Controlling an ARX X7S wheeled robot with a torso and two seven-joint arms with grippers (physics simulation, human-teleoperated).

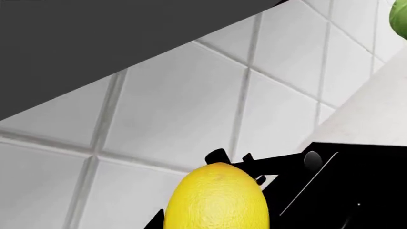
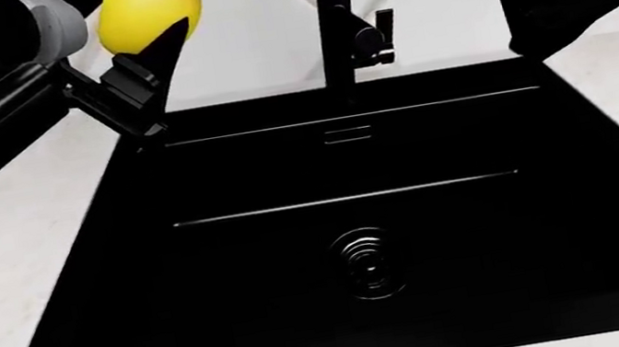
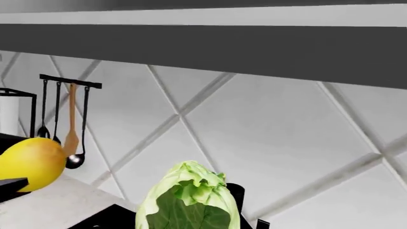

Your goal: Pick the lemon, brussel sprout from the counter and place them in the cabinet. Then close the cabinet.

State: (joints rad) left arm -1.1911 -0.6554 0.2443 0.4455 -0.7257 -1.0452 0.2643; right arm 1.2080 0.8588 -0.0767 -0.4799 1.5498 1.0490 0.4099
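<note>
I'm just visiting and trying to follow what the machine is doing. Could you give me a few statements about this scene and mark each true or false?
1. The lemon is held in the left gripper, lifted above the counter. True.
2. The brussel sprout lies in the sink. False: it is up in the right gripper's fingers, and the sink holds nothing but its drain.
3. A black faucet stands behind the sink. True.
4. The wall is bare brick. False: it is white tile, with utensils hanging on a rail.
</note>
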